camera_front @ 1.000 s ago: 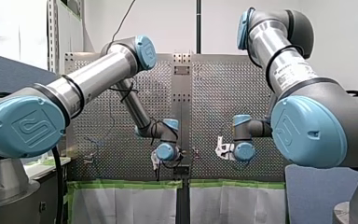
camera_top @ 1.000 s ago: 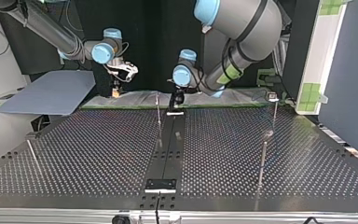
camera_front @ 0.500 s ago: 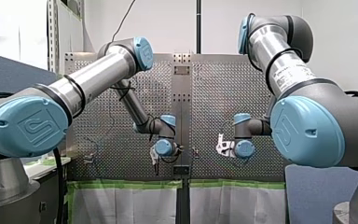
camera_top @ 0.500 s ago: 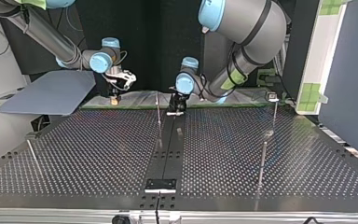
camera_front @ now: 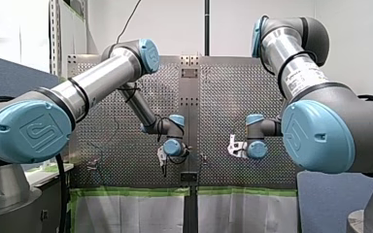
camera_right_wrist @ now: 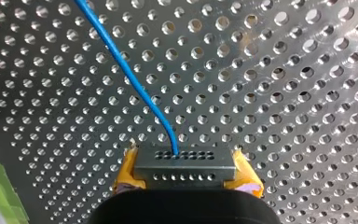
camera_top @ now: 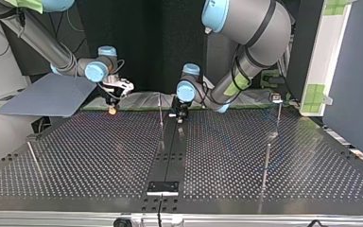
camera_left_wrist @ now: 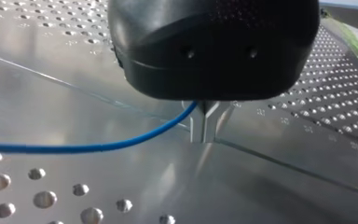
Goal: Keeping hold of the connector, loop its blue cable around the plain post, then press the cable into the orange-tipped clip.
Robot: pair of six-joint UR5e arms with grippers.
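Yellow-padded right claw (camera_right_wrist: 186,173) around connector (camera_right_wrist: 185,163)

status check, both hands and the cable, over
Right hand shut on connector, yellow pads either side. Left hand shut on blue cable, low over the table. Cable runs free from connector; nothing blocking in view.

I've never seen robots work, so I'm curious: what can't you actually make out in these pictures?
Right wrist view: the blue cable runs out of the picture, so its path beyond the connector is cut off.
Left wrist view: the black body of my left gripper hides where the cable goes past its fingers.
Top view: the cable is too thin to trace; the posts are too small to tell which tip is orange.
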